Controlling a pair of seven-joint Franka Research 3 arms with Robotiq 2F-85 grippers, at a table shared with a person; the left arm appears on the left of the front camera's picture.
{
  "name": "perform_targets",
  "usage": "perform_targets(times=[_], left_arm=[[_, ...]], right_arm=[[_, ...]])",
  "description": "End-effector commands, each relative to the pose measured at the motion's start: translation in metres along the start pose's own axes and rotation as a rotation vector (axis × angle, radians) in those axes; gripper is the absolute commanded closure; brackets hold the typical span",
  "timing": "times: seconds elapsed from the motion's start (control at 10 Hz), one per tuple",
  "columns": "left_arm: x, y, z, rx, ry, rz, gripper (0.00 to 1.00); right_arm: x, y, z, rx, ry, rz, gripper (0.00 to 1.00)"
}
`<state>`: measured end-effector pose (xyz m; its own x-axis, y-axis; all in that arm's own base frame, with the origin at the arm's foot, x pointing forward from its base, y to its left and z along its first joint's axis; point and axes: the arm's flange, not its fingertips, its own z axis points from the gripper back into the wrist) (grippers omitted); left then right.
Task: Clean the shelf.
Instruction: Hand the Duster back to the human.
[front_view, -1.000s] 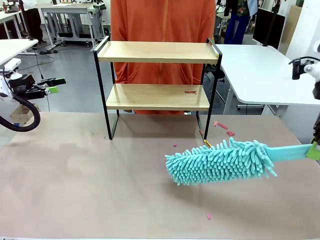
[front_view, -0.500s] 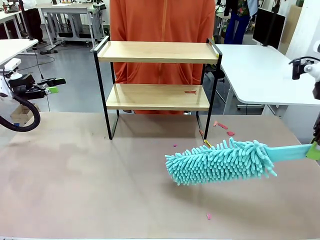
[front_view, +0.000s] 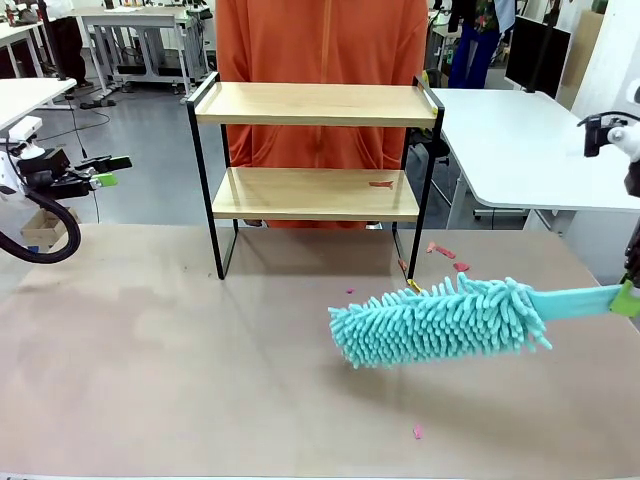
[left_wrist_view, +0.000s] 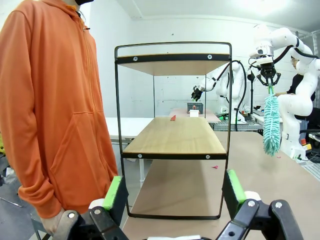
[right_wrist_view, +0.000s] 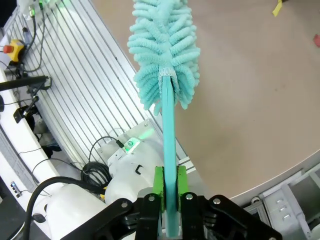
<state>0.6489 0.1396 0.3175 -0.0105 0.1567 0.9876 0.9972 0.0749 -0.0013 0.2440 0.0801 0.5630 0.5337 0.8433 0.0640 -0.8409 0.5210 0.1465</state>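
The teal duster (front_view: 440, 322) sits a touch higher and slightly farther left than a second ago; its fluffy head clears the tabletop (front_view: 200, 380) a little more and its handle tilts up a shade toward the right hand (front_view: 627, 297) at the picture's right edge. That hand, clamped on the handle, is raised slightly too. The person in orange (front_view: 320, 60) behind the shelf (front_view: 315, 105) leans marginally to the left.
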Motion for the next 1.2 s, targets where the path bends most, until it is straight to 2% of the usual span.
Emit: perform_targets(times=[0.0,0.4,0.8,1.1], left_arm=[[0.003,-0.001,0.000,-0.008,0.005,-0.011,0.00],[0.000,0.000,0.000,0.000,0.000,0.000,0.00],[0.022,-0.104,-0.015,0.060,0.072,0.004,0.00],[0.030,-0.170,-0.033,0.134,0.104,0.057,0.00]], right_arm=[[0.012,-0.049,0.014,0.008,-0.082,0.130,0.87],[0.029,-0.122,0.008,-0.013,-0.226,0.441,0.87],[0.043,-0.147,0.017,-0.063,-0.345,0.620,0.87],[0.048,-0.164,0.017,-0.062,-0.464,0.712,0.87]])
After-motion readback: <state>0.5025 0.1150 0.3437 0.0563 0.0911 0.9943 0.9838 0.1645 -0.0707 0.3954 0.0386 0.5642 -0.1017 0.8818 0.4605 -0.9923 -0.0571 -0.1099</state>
